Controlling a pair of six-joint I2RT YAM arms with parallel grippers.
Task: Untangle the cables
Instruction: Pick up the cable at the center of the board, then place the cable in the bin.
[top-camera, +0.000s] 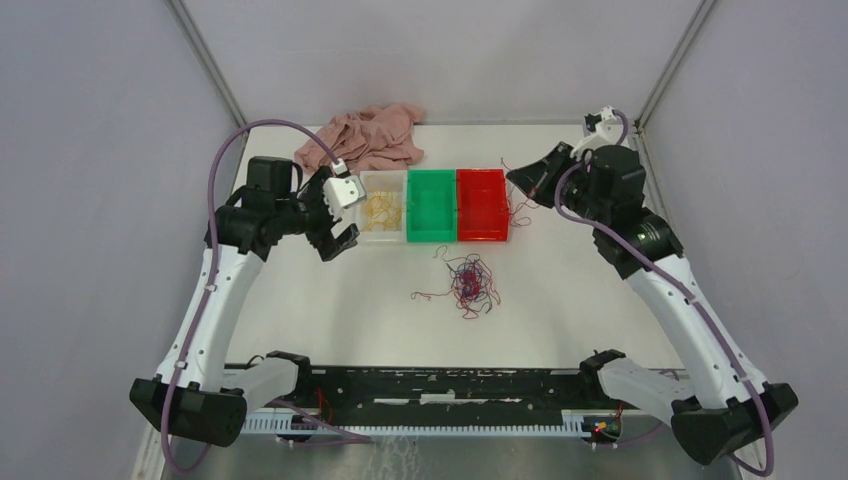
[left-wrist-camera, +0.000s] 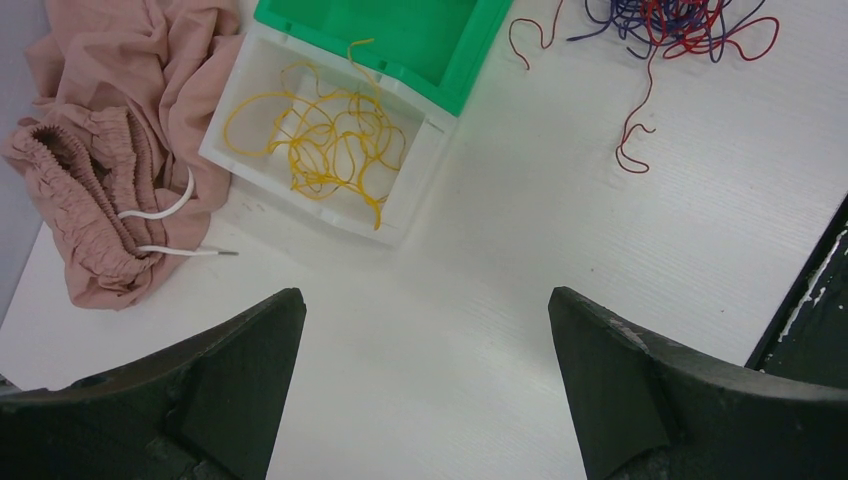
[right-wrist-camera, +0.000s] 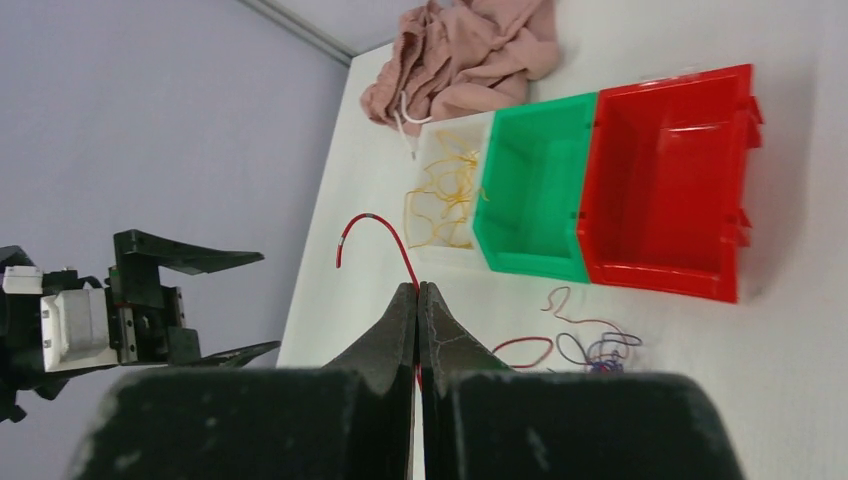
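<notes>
**Top view.** Three bins are set touching in a row on the table (top-camera: 600, 300). A clear bin (top-camera: 383, 238) on the left is filled with loose yellow cables (top-camera: 383, 210). Only bare floor is shown in the green bin (top-camera: 431, 205) in the middle and the red bin (top-camera: 482, 205) on the right. A tangle of cables (top-camera: 470, 282) – red and purple – is left on the table just in front of the bins. White table surface is seen all around it, as far as the near edge. A pink garment (top-camera: 365, 138) is heaped behind the clear bin. The left hand (top-camera: 337, 215) is held spread wide just beside the clear bin. The right hand (top-camera: 528, 180) is raised to the right of the red bin.

**Left wrist view.** The left hand (left-wrist-camera: 425, 300) is seen with its fingers (left-wrist-camera: 250, 370) far apart, gripping nothing and held above bare table. The clear bin (left-wrist-camera: 415, 185) and its yellow cables (left-wrist-camera: 330, 150) are seen beyond it, and the tangle of cables (left-wrist-camera: 670, 20) at the upper right. The table's dark edge is seen at the lower right.

**Right wrist view.** The right hand (right-wrist-camera: 418, 292) is pressed fully closed on a single red cable (right-wrist-camera: 368, 216), whose free end is hooked upward – clear of the table. The red bin (right-wrist-camera: 670, 200) and green bin (right-wrist-camera: 535, 200) are seen beyond it. The left hand (right-wrist-camera: 270, 300) is seen spread at the left.
</notes>
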